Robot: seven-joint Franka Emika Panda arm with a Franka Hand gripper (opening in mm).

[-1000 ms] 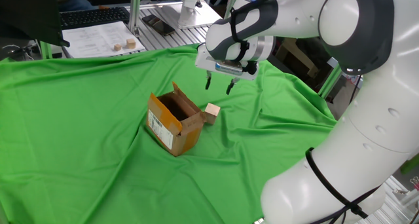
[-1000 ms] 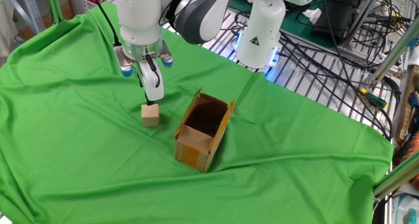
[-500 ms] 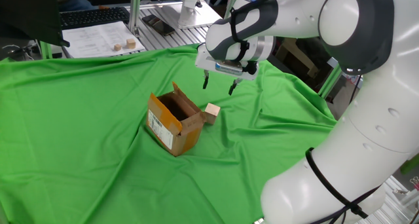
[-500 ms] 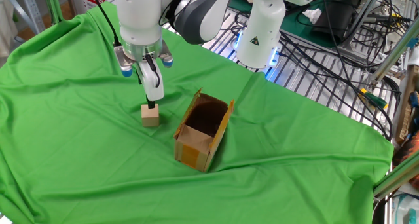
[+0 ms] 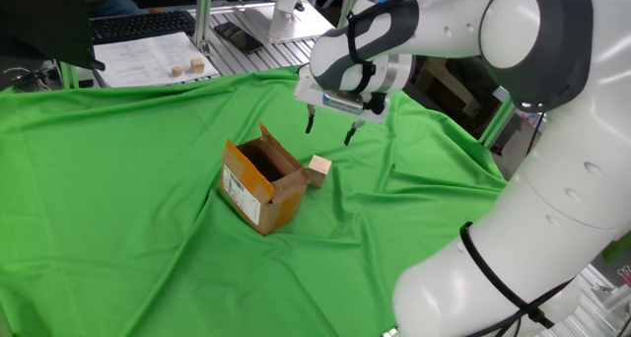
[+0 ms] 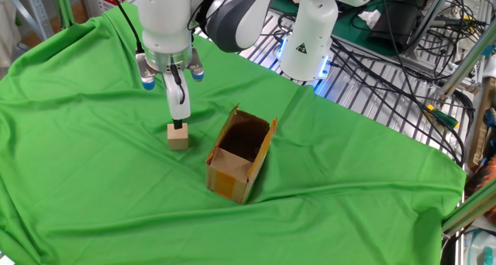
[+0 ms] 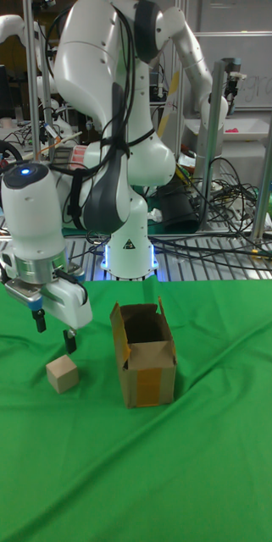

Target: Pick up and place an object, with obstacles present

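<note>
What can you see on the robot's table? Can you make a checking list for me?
Surface: green cloth, wrinkled, covering the table.
Job's things: wooden cube on the cloth, close beside the cardboard box; the box stands with flaps up and is empty inside as far as can be seen.
Clutter: nothing seen on the cloth.
Pincer: pincer open, above the cube, holding nothing.
Cables: black cables on the metal bench behind the cloth.
Surroundings: keyboard, papers with two small blocks, second robot base.
</note>
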